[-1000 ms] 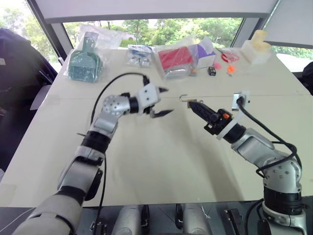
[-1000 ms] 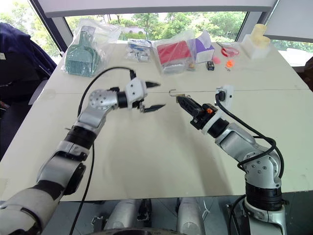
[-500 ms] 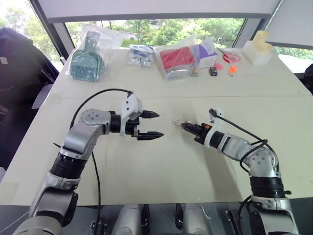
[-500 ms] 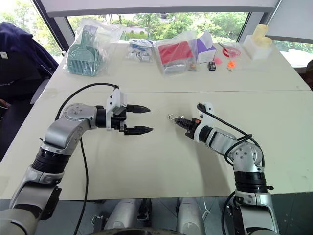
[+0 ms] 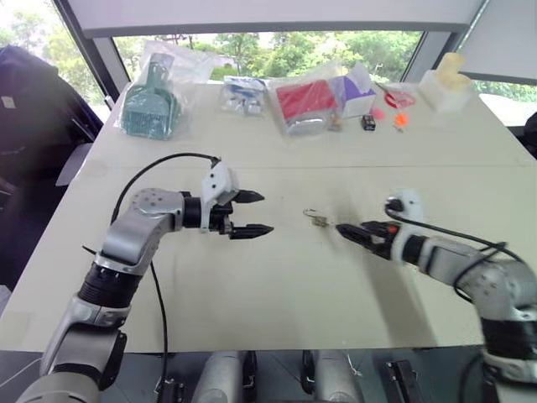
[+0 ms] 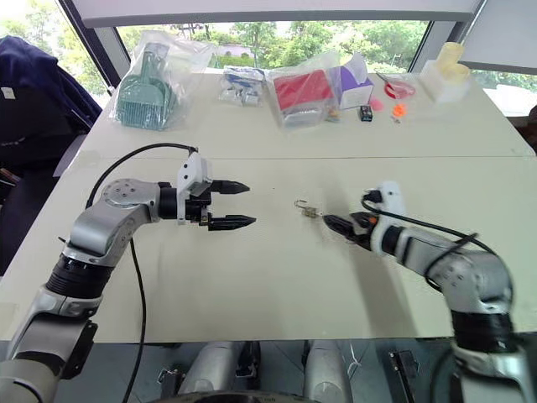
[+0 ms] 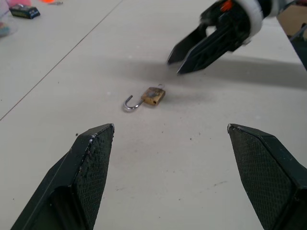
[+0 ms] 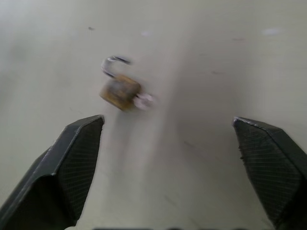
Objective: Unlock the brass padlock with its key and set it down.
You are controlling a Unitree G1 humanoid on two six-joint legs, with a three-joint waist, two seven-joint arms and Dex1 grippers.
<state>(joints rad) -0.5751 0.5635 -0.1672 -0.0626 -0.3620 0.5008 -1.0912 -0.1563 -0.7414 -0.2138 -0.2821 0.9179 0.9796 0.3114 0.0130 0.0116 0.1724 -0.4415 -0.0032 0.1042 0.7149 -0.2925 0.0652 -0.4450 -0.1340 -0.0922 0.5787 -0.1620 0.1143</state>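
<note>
Fingers spread wide on both arms, with nothing between them: the left gripper point(image 5: 252, 213) hangs above the white tabletop point(image 5: 277, 285), pointing across toward the right gripper point(image 5: 346, 231), whose black fingers point(image 8: 72, 167) stand apart just beside the brass padlock point(image 5: 318, 219). The padlock lies flat on the tabletop between the two grippers, nearer the right one and touching neither. Its thin silvery shackle point(image 7: 128, 104) is swung open into a hook, free at one end. In the right wrist view a small pale round shape, apparently the head of the key point(image 8: 143, 100), juts from the padlock's body, though blur there leaves this uncertain. Along the far edge of the tabletop, well apart from the padlock, sit a bagged green item point(image 5: 149, 107), a bagged red item point(image 5: 300, 101), a small black box point(image 5: 367, 122) and a pale block point(image 5: 441, 86).
</note>
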